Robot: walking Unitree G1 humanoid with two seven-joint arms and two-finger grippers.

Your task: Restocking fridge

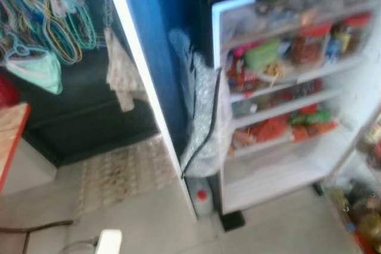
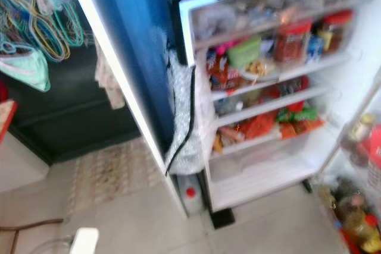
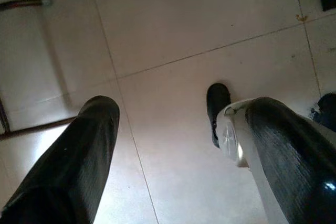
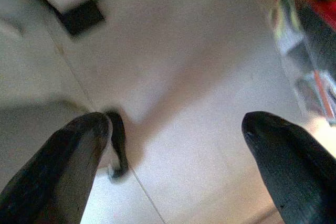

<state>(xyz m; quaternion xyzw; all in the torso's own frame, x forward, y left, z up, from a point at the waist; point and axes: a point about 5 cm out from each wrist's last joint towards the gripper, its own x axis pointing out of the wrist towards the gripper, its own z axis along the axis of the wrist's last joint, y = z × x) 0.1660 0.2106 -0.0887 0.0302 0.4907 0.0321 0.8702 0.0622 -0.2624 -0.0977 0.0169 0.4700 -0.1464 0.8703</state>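
An open white fridge stands at the right, its shelves packed with red-lidded jars, green and red packets and other food. Its door rack at the far right holds bottles. The lowest shelf looks bare. My left gripper hangs open over the pale tiled floor, nothing between its fingers. Above the floor near the fridge's foot, my right gripper is open too and holds nothing.
A blue fridge side panel with a white edge stands left of the shelves, a silvery cover with black edging against it. Hangers and a cloth hang at the left. A patterned mat lies on the floor.
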